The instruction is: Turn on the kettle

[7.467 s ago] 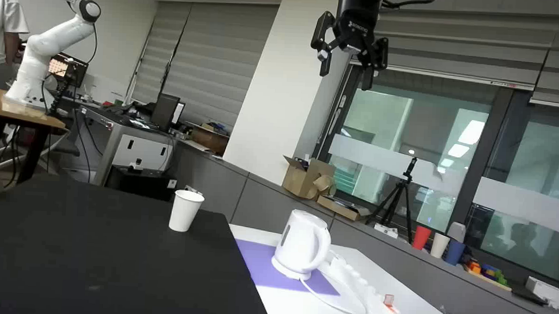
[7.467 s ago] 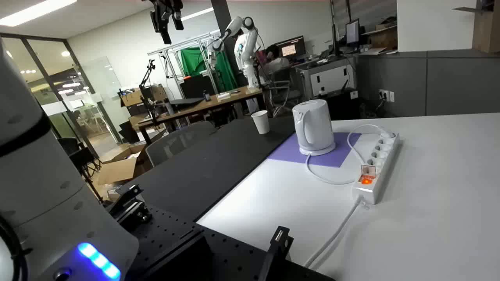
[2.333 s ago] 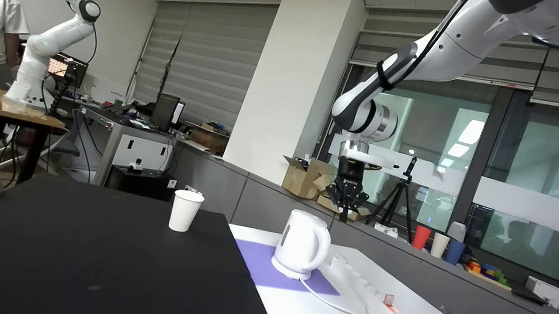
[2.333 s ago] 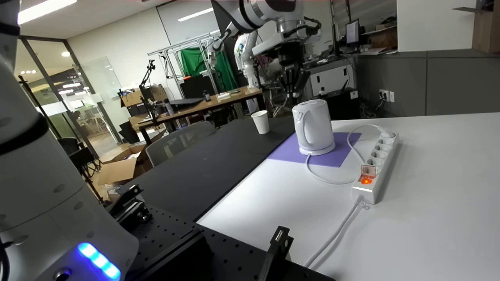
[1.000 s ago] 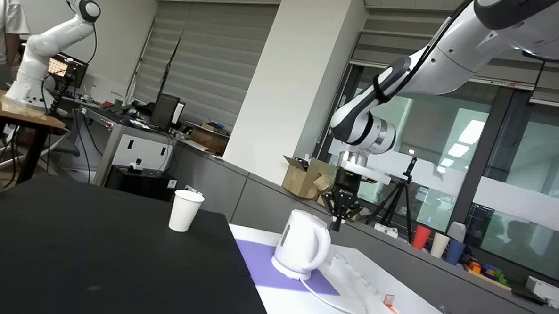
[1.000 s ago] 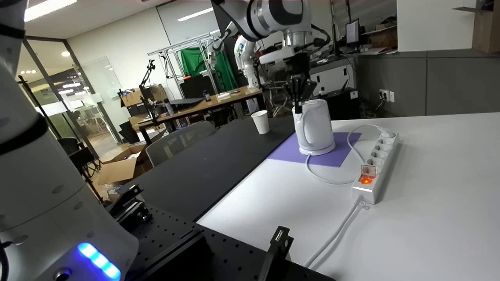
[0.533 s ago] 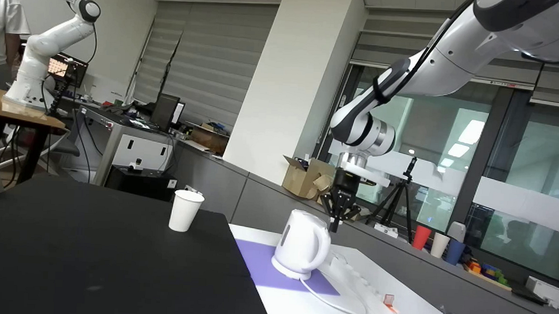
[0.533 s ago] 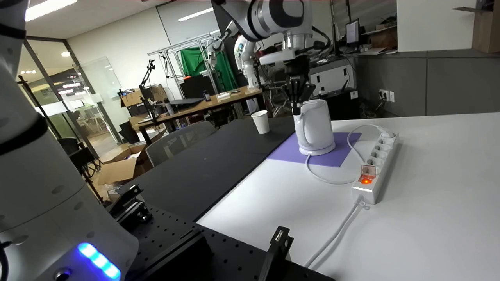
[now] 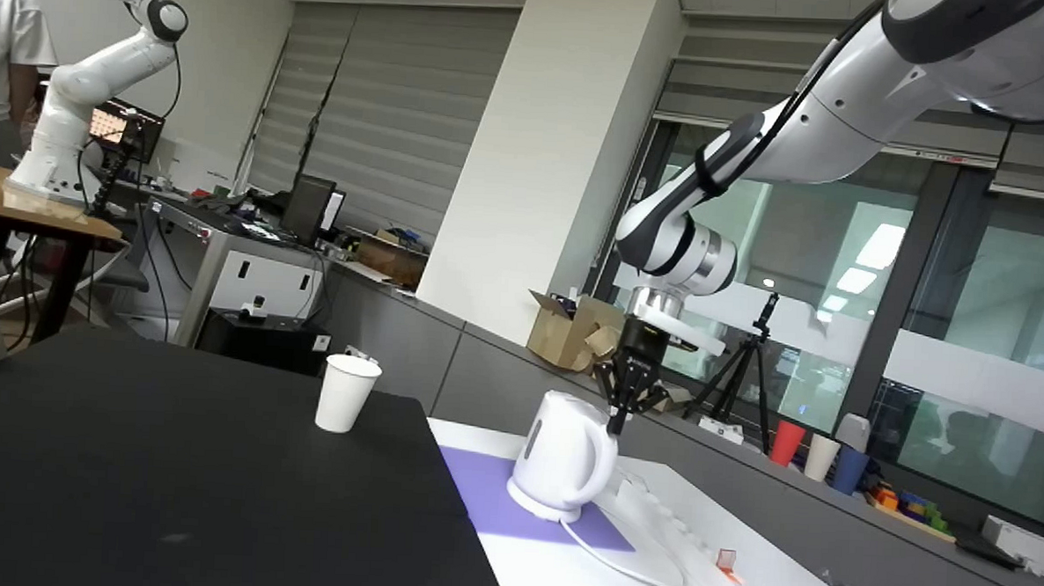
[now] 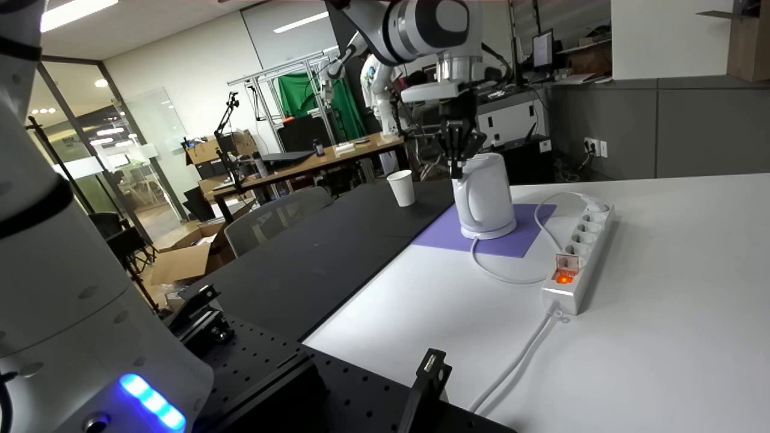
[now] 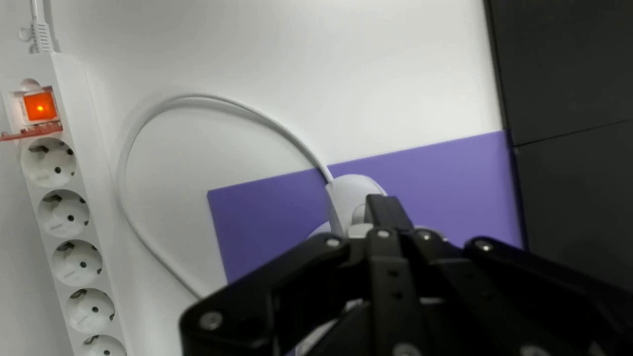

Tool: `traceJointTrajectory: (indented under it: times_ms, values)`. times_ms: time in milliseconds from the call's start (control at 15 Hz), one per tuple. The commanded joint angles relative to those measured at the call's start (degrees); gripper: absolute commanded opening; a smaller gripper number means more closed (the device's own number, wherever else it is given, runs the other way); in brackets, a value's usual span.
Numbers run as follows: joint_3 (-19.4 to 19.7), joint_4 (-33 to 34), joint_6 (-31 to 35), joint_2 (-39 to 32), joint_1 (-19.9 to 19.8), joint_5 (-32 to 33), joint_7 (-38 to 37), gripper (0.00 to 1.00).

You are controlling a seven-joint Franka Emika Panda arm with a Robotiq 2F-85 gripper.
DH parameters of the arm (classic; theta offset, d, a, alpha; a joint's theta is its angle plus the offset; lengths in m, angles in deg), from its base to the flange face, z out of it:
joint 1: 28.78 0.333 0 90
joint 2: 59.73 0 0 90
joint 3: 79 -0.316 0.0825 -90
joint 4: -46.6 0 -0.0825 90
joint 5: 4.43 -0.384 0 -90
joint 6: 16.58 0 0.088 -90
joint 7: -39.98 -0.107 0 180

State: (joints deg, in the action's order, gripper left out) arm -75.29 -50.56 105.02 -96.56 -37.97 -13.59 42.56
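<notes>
Electric kettle [image 10: 493, 198], white plastic, is standing on purple mat [image 10: 442, 231], left of power strip [image 10: 582, 243] in both exterior views, while gripper [image 10: 457, 171], fingers [image 11: 382, 212] together, is edging closer to top of handle [image 9: 609, 462], contact unclear, switch-on press seemingly nearing.

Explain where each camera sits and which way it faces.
An exterior view: slightly above the black tabletop, facing the kettle and window; arm and pincer show.
An exterior view: beside the robot's base, facing across the white tabletop; base, arm, pincer show.
Wrist view: on the wrist, facing down at the purple sheet; pincer shows.
Both exterior views share kettle and paper cup.
</notes>
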Motion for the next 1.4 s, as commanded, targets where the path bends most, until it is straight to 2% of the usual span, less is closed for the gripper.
traceJointTrajectory:
  times_ms: [0,600,1000,1267,1333]
  values:
    - [-1.01,-0.54,2.99,0.45,-0.67,-0.54,1.92,0.0]
    - [-1.73,-2.02,7.02,1.53,-0.73,-0.74,3.81,0.0]
    - [-0.45,3.85,-8.32,3.01,1.04,1.21,-1.15,0.0]
    - [0.44,3.8,-8.57,6.24,2.53,2.8,-3.75,0.0]
    - [0.86,3.06,-7.21,7.15,3.22,4.05,-4.94,0.26]
